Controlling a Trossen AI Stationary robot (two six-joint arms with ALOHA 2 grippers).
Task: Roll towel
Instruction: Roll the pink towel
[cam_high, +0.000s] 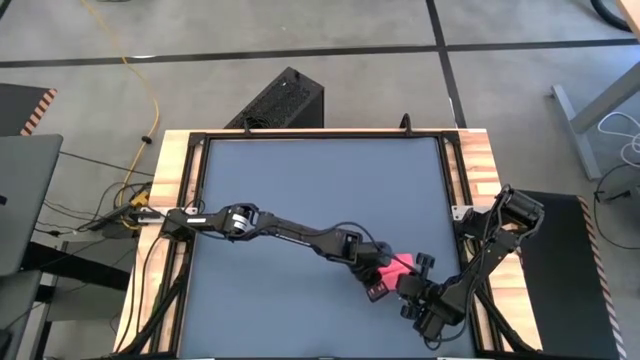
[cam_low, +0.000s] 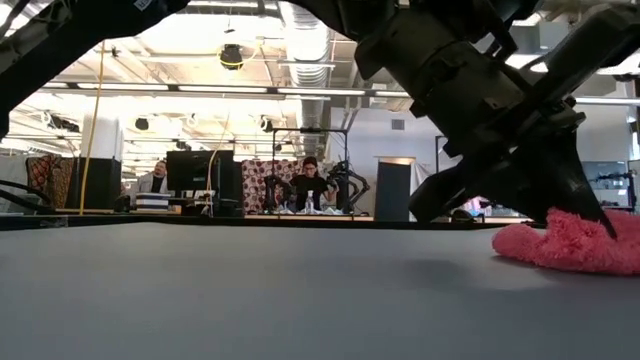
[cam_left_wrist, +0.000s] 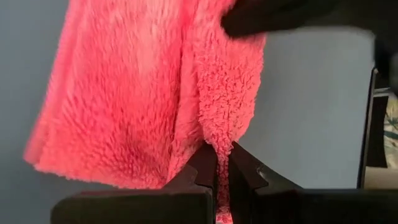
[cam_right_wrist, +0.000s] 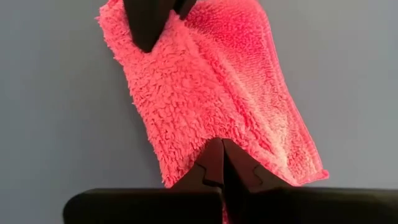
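The bright pink fluffy towel lies folded into a small, broad rectangle on the dark grey tabletop, near its right front corner. In the low view the towel rests on the table under my left gripper. My left gripper reaches across from the left and is shut on one end of the towel. My right gripper comes from the right front and is shut on the opposite end of the towel. Each wrist view shows the other arm's fingers at the towel's far end. My left gripper pinches a raised fold at the towel's near edge between its two fingers; how many layers I cannot tell. The rest of the towel lies slack on the table ahead of the fingers. My right gripper pinches the towel's opposite edge between its two fingers, at the middle of that end. The towel spreads out ahead of the fingers and lies on the table.
The tabletop sits in a wooden frame. A black box stands on the floor beyond the far edge. The low view shows people at desks in the room behind. Bare tabletop stretches to the left of the towel.
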